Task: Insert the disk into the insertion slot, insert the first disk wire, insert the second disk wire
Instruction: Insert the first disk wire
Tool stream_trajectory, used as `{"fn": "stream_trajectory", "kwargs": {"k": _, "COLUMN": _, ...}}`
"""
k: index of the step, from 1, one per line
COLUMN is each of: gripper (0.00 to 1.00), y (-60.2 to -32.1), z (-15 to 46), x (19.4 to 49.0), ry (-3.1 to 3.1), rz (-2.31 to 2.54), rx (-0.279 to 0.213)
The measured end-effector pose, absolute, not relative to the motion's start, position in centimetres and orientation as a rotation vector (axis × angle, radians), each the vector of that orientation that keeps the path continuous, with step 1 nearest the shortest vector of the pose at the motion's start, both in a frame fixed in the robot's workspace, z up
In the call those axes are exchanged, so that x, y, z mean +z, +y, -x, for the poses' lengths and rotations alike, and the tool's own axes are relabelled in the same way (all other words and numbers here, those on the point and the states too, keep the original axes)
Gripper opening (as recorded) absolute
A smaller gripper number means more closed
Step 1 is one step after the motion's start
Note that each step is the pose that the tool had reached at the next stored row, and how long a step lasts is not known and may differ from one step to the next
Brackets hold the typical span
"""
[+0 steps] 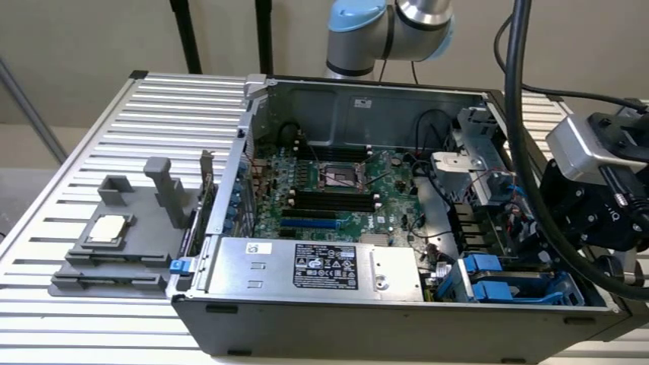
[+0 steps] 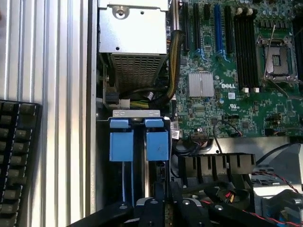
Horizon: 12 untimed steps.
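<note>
One slatted desk (image 1: 81, 327) carries an open computer case (image 1: 406, 327). In the case's near corner at the exterior view's right, beside the silver power supply (image 1: 254, 266), stands the insertion slot (image 1: 507, 293) with its blue clip tabs (image 2: 120, 142). The gripper (image 2: 163, 205) hangs close to it, closed. Whether the disk sits inside I cannot tell.

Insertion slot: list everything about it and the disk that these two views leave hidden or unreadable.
1. Exterior view: the inside of the insertion slot is hidden behind the case wall; whether the disk sits in it cannot be told.
2. Wrist view: the gripper is cut off by the picture's edge and covers the slot's near end; what it touches cannot be told.
3. Exterior view: the power supply label is too small to read.
</note>
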<state>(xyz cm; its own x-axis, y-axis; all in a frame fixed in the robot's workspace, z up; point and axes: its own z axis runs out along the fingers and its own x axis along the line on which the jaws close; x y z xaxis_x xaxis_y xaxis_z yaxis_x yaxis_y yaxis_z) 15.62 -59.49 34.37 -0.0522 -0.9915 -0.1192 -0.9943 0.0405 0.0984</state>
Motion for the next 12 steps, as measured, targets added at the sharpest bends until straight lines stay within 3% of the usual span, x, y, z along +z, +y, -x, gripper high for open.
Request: {"fn": "stream_trajectory", "kwargs": {"k": 12, "gripper": 0.16, "y": -59.35, "z": -15.63, "x": 34.27, "ry": 2.264, "rz": 2.159, "rx": 0.219}}
